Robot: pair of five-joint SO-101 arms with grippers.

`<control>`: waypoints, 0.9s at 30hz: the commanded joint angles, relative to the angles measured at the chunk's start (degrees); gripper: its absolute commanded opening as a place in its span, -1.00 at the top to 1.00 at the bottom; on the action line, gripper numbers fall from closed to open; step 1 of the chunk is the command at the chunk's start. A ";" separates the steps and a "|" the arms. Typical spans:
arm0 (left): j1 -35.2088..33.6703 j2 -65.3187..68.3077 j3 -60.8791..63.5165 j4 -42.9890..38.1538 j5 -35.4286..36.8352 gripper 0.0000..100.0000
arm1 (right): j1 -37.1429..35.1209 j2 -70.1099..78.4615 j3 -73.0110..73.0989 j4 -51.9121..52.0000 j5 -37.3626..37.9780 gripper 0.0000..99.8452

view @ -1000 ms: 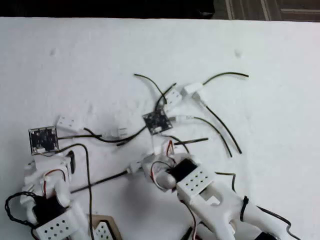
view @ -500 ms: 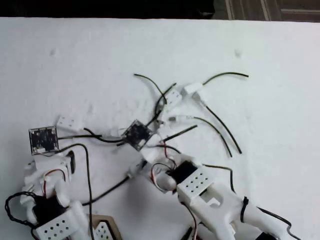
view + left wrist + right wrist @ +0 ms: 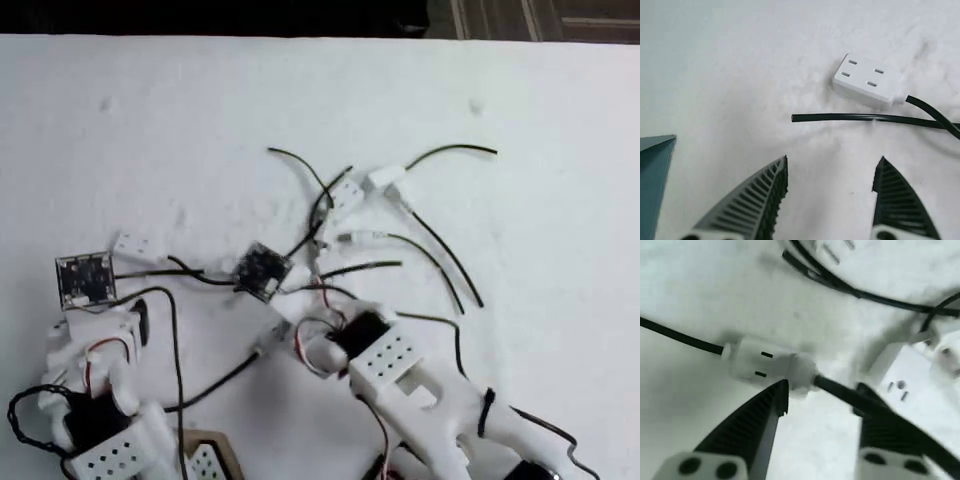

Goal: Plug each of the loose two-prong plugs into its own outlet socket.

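- Right wrist view: right gripper (image 3: 822, 390) spread, jaws flanking the plug (image 3: 801, 374), which butts against its socket (image 3: 756, 365); mating step looks nearly done.
- Left wrist view: left gripper (image 3: 830, 165) spread, empty, near spare outlet (image 3: 867, 80).
- Next: press home if any gap remains.

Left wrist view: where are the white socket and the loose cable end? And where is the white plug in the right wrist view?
socket (image 3: 867, 80), left wrist view, middle of its slotted top face.
cable end (image 3: 795, 118), left wrist view, the cut tip.
plug (image 3: 799, 374), right wrist view, its white body.
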 commanded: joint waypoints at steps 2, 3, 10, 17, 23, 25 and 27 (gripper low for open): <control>4.70 -0.84 -7.47 3.52 0.00 0.43 | -0.57 -7.52 -10.02 9.71 0.18 0.46; 5.67 -0.84 -8.62 4.40 0.00 0.43 | -0.57 -8.84 -11.43 11.65 0.18 0.46; 17.80 -0.84 -13.19 9.85 -0.44 0.43 | -0.31 -17.89 -17.49 25.36 -8.09 0.46; 30.29 -0.57 -13.10 13.80 -6.77 0.43 | -0.04 -29.49 -18.55 33.80 -15.65 0.46; 38.11 -0.57 -13.36 14.95 -10.11 0.43 | 6.90 -41.71 -18.20 33.54 -21.36 0.46; 40.57 -0.48 -13.45 15.12 -10.02 0.43 | 10.59 -42.07 -17.67 33.80 -23.12 0.46; 42.86 -0.40 -13.36 15.21 -9.76 0.43 | 15.08 -40.92 -15.65 33.63 -24.44 0.46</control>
